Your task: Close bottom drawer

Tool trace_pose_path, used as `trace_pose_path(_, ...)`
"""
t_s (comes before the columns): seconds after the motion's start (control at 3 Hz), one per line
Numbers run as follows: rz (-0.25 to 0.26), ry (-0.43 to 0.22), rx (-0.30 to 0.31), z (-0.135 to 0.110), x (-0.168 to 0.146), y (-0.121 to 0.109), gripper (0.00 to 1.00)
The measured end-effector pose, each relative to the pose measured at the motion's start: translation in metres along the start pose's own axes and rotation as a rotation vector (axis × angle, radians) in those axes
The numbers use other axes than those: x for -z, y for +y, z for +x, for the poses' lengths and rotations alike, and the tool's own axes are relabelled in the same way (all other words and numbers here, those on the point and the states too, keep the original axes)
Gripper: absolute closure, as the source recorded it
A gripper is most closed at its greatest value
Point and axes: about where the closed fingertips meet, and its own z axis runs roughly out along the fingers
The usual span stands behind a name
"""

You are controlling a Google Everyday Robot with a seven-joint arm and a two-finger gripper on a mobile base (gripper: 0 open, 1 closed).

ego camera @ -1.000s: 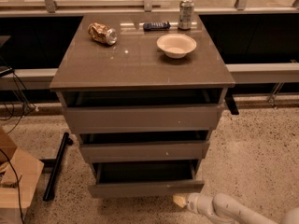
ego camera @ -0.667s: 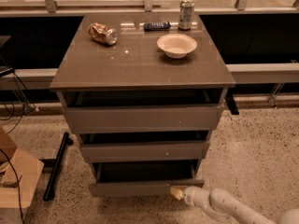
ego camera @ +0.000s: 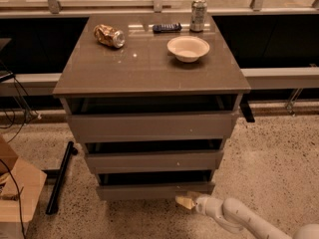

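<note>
The cabinet [ego camera: 149,73] has three grey-brown drawers, all standing slightly open. The bottom drawer [ego camera: 154,189] is the lowest and slimmest, its flat front pulled out a little with a dark gap above it. My gripper [ego camera: 185,201] comes in from the lower right on a white arm [ego camera: 234,217]. Its tan tip sits right at the lower front edge of the bottom drawer, right of centre, seemingly touching it.
On the cabinet top lie a crushed can [ego camera: 109,35], a dark remote-like object [ego camera: 167,28], an upright can [ego camera: 198,15] and a white bowl [ego camera: 188,48]. A black bar [ego camera: 60,178] lies on the floor at left, beside a cardboard box [ego camera: 15,193].
My gripper has moved left and up along the floor, reaching the bottom drawer's front. The drawer looks pushed in a little.
</note>
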Motion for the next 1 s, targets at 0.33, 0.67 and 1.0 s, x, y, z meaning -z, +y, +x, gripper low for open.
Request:
trace_pose_path(0.33,0.017,-0.031,0.039,-0.022,-0.010,-0.002,0.00)
trace_pose_path(0.67,0.028,-0.053,0.074,-0.040,-0.019,-0.002,0.00)
trace_pose_path(1.0,0.029,-0.056,0.086,-0.043,-0.020,0.000,0.00)
